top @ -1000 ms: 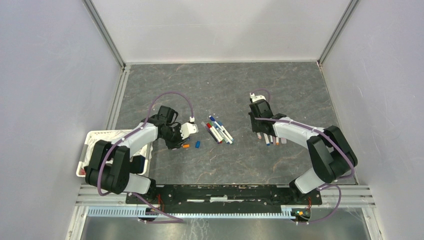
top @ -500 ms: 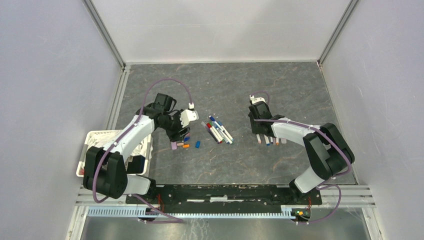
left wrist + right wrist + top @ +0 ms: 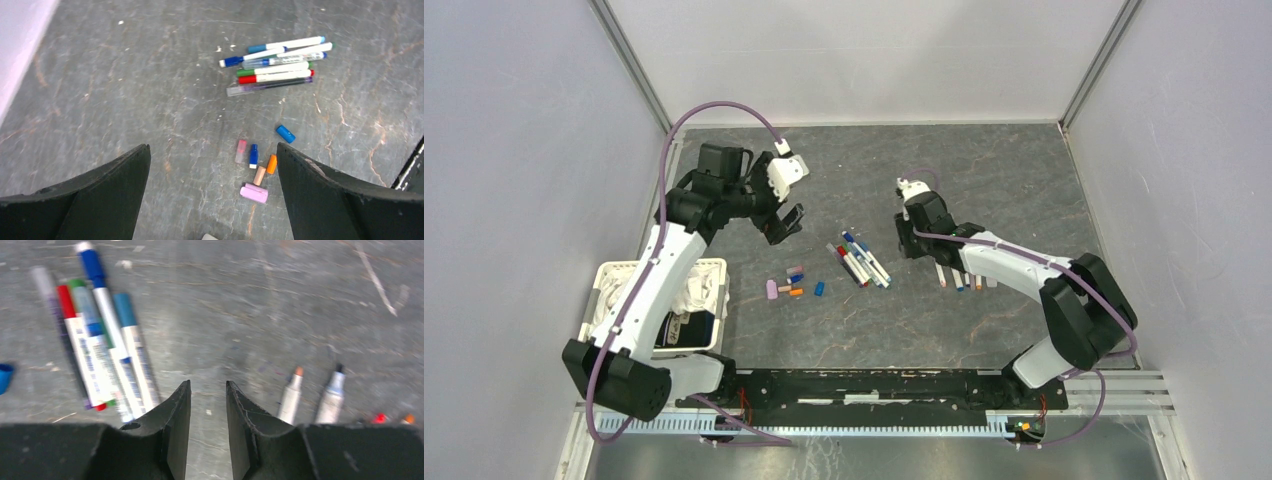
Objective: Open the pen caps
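Several loose pen caps lie grouped on the grey table: lilac [image 3: 254,193], tan [image 3: 259,175], orange [image 3: 271,164], dark blue [image 3: 253,156], pink [image 3: 241,151] and blue [image 3: 285,134]; the group [image 3: 792,287] also shows from above. A bundle of capped pens [image 3: 859,260] [image 3: 277,65] [image 3: 100,350] lies mid-table. Uncapped pens [image 3: 964,278] [image 3: 292,395] lie to the right. My left gripper [image 3: 784,222] [image 3: 212,146] hangs above and behind the caps, wide open and empty. My right gripper [image 3: 906,245] [image 3: 208,383] hovers between bundle and uncapped pens, its jaws slightly apart with nothing between them.
A white basket [image 3: 604,270] holding cloth and small items stands at the table's left edge beside the left arm. Pale walls close in the table on three sides. A metal rail [image 3: 874,385] runs along the near edge.
The left arm rose and swung back from the caps as its jaws opened wide; a lilac cap now lies with the others. The right gripper shifted left and its jaws parted slightly.
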Controlling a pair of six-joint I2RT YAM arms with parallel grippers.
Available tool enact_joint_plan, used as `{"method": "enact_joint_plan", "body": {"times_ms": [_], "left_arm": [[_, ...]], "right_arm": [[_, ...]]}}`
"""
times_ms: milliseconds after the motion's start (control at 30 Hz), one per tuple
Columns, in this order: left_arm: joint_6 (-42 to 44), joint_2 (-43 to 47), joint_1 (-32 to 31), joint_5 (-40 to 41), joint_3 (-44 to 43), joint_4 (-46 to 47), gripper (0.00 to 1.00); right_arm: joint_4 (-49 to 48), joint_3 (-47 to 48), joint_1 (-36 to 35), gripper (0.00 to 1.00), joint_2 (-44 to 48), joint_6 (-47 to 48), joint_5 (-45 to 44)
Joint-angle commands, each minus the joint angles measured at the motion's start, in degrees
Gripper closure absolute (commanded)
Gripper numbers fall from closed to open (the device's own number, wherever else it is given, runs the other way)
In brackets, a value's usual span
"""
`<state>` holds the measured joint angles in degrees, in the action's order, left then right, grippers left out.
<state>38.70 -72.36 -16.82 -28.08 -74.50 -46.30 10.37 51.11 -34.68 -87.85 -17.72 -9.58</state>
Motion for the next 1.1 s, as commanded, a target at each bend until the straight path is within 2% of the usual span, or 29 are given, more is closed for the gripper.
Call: {"method": "enact_joint_plan", "body": {"times_ms": [0, 400, 667, 833, 1067], "left_arm": [[-8.1, 3.8, 0.3, 5.8, -1.1, 4.6, 0.0], [-5.3, 5.8, 0.3, 5.2, 0.5, 2.1, 0.0], [-6.1, 3.3, 0.2, 2.7, 1.5, 0.4, 0.0], [-6.5, 1.9, 0.2, 0.9, 1.3, -0.4, 0.0], [-7.2, 1.0, 0.2, 0.4, 1.3, -0.4, 0.0]], "right_arm": [[-1.9, 5.1, -3.3, 0.64, -4.2, 2.6, 7.3], [-1.8, 10.7, -5.6, 0.73, -14.3, 3.2, 9.5], [-0.9, 9.8, -5.6, 0.76, -16.7, 4.2, 5.9], [-0.8, 9.0, -5.6, 0.7, -15.3, 4.0, 4.4], [-0.9, 11.1, -5.8, 0.7, -9.6, 3.9, 3.5]]}}
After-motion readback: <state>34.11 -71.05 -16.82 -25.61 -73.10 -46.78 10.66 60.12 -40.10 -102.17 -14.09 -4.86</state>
